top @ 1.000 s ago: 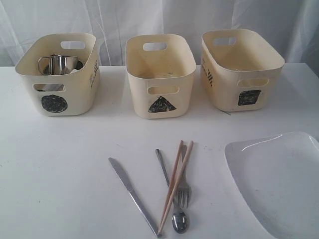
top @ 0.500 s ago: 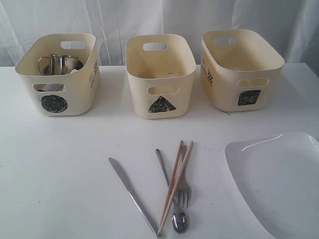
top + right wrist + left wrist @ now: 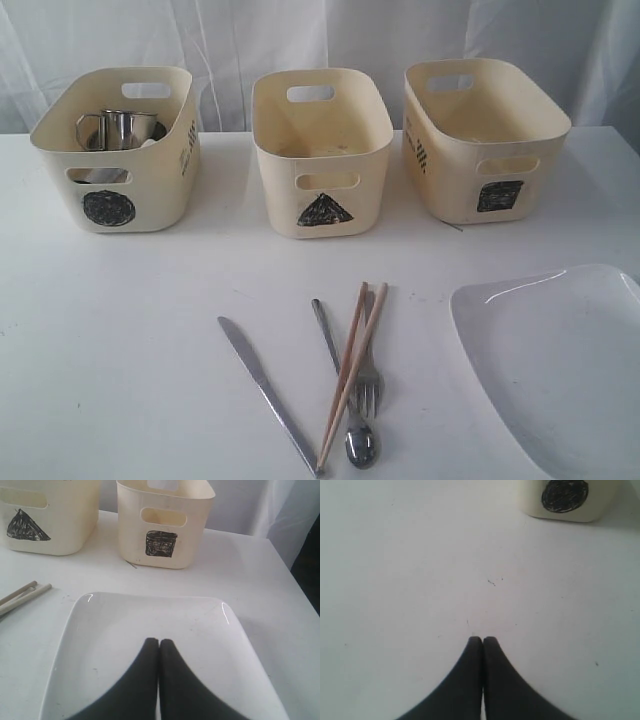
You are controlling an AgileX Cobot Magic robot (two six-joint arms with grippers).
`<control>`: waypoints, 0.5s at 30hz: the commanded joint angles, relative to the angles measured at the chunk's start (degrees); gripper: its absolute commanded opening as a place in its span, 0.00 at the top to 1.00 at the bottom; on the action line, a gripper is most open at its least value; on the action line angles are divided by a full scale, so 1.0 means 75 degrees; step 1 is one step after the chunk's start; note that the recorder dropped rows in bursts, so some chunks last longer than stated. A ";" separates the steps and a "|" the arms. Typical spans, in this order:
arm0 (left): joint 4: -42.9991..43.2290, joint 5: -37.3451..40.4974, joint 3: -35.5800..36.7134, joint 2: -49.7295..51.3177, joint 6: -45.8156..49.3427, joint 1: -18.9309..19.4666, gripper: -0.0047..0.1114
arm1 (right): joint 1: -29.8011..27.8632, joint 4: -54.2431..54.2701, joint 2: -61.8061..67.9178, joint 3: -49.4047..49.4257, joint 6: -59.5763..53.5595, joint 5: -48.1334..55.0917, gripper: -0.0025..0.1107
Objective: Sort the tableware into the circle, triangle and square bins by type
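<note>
A steel mug [image 3: 120, 128] stands inside the circle bin [image 3: 112, 150]; whatever lies below it is hidden. The triangle bin [image 3: 322, 150] and square bin [image 3: 482, 140] show no contents. On the table lie a steel knife [image 3: 265, 392], a fork [image 3: 367, 375], a spoon [image 3: 345, 400] and wooden chopsticks [image 3: 352, 368] crossing the fork and spoon. The large white plate [image 3: 555, 360] sits front right. My left gripper [image 3: 482, 640] is shut over bare table, empty, near the circle bin [image 3: 565, 497]. My right gripper [image 3: 159, 642] is shut above the plate [image 3: 125, 625], holding nothing. The bowls are out of view.
The three cream bins stand in a row at the back of the white table [image 3: 120, 330], in front of a white curtain [image 3: 320, 35]. In the right wrist view the chopsticks' ends [image 3: 22, 596] lie beside the plate, and the table's edge runs along the right.
</note>
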 commanded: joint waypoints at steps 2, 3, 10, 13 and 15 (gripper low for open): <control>0.0227 0.0083 0.0395 -0.0721 0.0233 0.0208 0.96 | -0.0036 -0.0027 -0.0041 0.0007 -0.0010 -0.0028 0.98; 0.0258 0.0157 0.0395 -0.0834 0.0406 0.0220 0.96 | -0.0036 -0.0027 -0.0041 0.0007 -0.0010 -0.0028 0.98; 0.0071 0.0263 0.0395 -0.1017 0.0481 0.0236 0.96 | -0.0036 -0.0027 -0.0041 0.0007 -0.0010 -0.0028 0.98; 0.0073 0.0263 0.0395 -0.1017 0.0707 0.0236 0.96 | -0.0036 -0.0027 -0.0041 0.0007 -0.0010 -0.0028 0.98; 0.0073 0.0263 0.0395 -0.1017 0.0741 0.0236 0.96 | -0.0036 -0.0027 -0.0041 0.0007 -0.0010 -0.0028 0.98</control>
